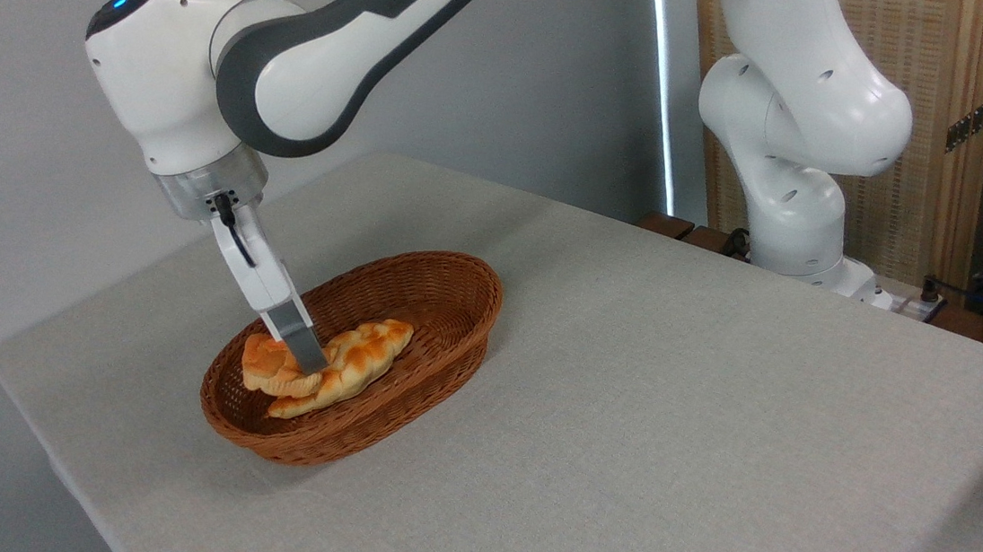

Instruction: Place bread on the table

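While only one fixed camera covers the scene, it shows the arm reaching down from the upper left into the wicker basket [419, 269], which sits on the left half of the counter [647, 387]. The hand [308, 358] comes in at a slight tilt, its visible grey finger pressed against the right side of the bread [267, 361]. The second finger is hidden behind the first, so I cannot tell whether the hand is spread around the bun or already pinching it; the placement reads as a grasp being set up.

Bread sits at the left end of the basket, touching and partly resting on the braided loaf [355, 361], which probably explains the steep approach from above: it gives the fingers room without disturbing the loaf.

Appearance of bread: small, rounded, orange-golden, glossy lumpy top with a paler ridged lower edge. Loaf is longer and paler, with browned patches. Counter around the basket is bare cloth.
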